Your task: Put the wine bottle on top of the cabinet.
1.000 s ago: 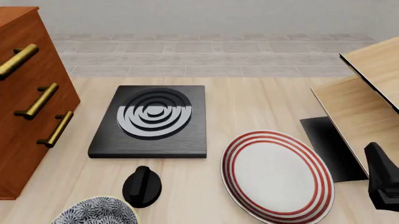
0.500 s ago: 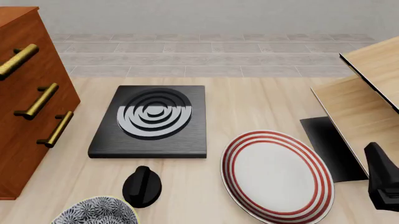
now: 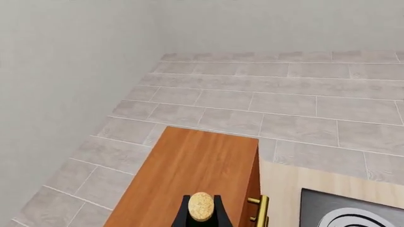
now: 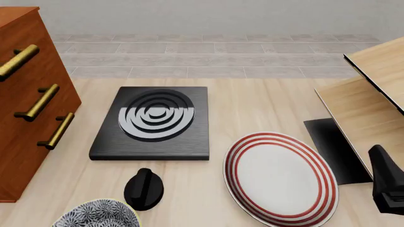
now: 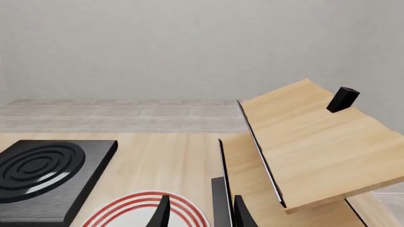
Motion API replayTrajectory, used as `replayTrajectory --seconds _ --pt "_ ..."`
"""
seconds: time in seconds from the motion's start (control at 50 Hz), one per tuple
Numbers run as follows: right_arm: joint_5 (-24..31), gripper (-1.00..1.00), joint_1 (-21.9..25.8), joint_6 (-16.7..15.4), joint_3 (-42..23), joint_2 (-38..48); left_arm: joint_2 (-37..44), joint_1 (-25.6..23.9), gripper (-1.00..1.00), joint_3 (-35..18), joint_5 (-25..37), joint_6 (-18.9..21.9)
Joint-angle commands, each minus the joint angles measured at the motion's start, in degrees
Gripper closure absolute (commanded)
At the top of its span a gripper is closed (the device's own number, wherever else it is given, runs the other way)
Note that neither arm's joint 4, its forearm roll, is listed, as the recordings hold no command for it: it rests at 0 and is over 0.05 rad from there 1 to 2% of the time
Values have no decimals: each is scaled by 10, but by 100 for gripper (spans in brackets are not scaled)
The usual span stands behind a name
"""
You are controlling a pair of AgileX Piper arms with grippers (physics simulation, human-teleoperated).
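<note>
Spanning pale wood table (image 4: 252, 109) | grey tiled floor (image 3: 284, 109) | left claw (image 3: 201, 218) pinching wine bottle (image 3: 201, 206) | right claw (image 5: 198, 213) spread

Setting. A light wooden table (image 4: 252, 101) fills the foreground. Beyond its far edge, toward 12 o'clock, a floor (image 4: 215, 59) of pale grey rectangular tiles in staggered rows runs to a plain off-white wall (image 4: 208, 16). At 3 o'clock, light wooden boards (image 4: 369, 101) stand tilted above the tabletop. Lighting is even and diffuse, with soft shadows.
</note>
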Motion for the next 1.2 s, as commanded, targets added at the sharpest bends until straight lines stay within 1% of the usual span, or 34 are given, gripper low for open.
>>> replayTrajectory --seconds 0.02,0.06,0.16,0.18,0.36,0.46,0.58,0.64,0.68,0.7,0.76,0.9,0.98,1.0,1.04,1.12,1.2 --pt "-2 -100 1 -1 0 0 23 -2 100 62 32 9" --pt "-2 -100 0 -1 1 0 20 -7 100 66 35 15" --pt "-2 -100 0 -2 0 0 20 -8 100 63 36 9" --pt "-2 -100 0 -1 1 0 20 -8 -100 63 36 9" --pt "-3 -100 2 -5 0 -1 15 -2 -100 73 30 10" --pt "-2 -100 2 -4 -3 2 10 -7 -100 79 30 9" --pt "-1 -100 2 -4 -1 -1 9 -9 -100 76 27 10" --pt "-2 -100 2 -5 0 -1 9 -8 -100 68 30 12" --pt "-3 -100 2 -4 0 -1 19 5 -100 54 34 5" --pt "-3 -100 2 -5 0 -1 17 6 -100 58 32 21" --pt "-4 -100 2 -5 1 -1 20 6 -100 35 43 5" --pt "-3 -100 2 -5 0 -1 20 3 -100 6 61 14" --pt "-2 -100 2 -5 -1 -1 17 5 -100 12 58 15" --pt "-2 -100 2 -5 -1 -1 20 12 -100 11 55 17" --pt "-3 -100 2 -5 -1 -1 12 9 -100 21 54 21" --pt "-2 -100 2 -5 -3 1 -2 8 -100 20 59 20" --pt "-1 -100 2 -5 -4 1 -15 8 -100 36 55 21"
